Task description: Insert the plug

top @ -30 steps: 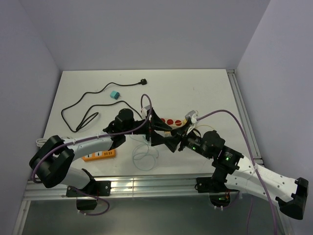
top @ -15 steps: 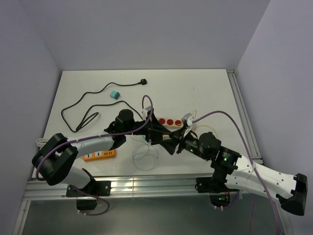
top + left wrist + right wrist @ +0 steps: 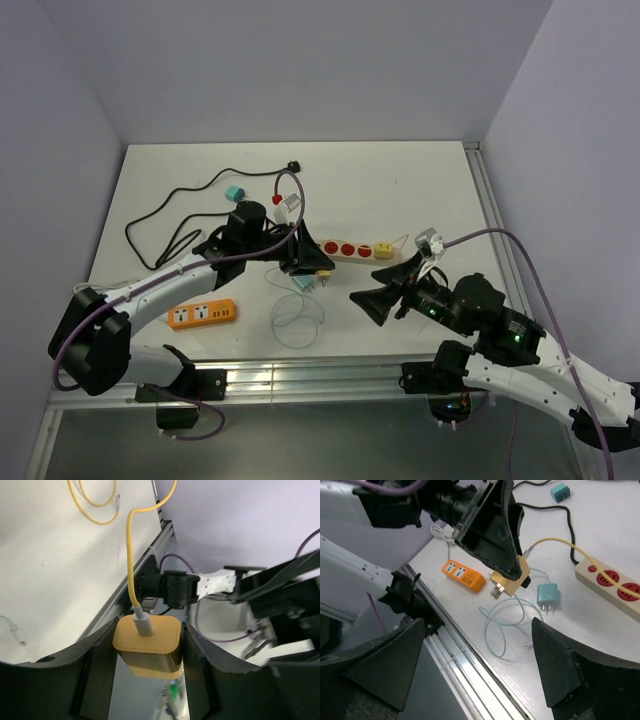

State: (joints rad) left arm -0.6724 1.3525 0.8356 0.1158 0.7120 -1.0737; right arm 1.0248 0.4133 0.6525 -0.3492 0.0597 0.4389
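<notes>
The plug (image 3: 147, 642) is a yellow charger block with a yellow cable (image 3: 129, 555) coming out of its top. My left gripper (image 3: 147, 647) is shut on its two sides, holding it above the table. In the right wrist view the plug (image 3: 509, 586) hangs below the left gripper (image 3: 495, 535) with its metal prongs facing the near rail. The cream power strip (image 3: 350, 249) with red sockets lies just right of the left gripper (image 3: 305, 262). My right gripper (image 3: 372, 290) is open and holds nothing, a little to the right of the plug.
A teal charger (image 3: 547, 596) with a looped teal cable (image 3: 500, 625) lies under the plug. An orange power strip (image 3: 202, 314) sits near the front left edge. A black cable (image 3: 170, 215) and a small teal plug (image 3: 235, 192) lie at the back left. The metal rail (image 3: 465, 660) borders the table's near edge.
The two grippers met at the table's middle; the left shut on the plug. The right gripper opened and drew back to the right, and the left arm swung back-left with the plug.
</notes>
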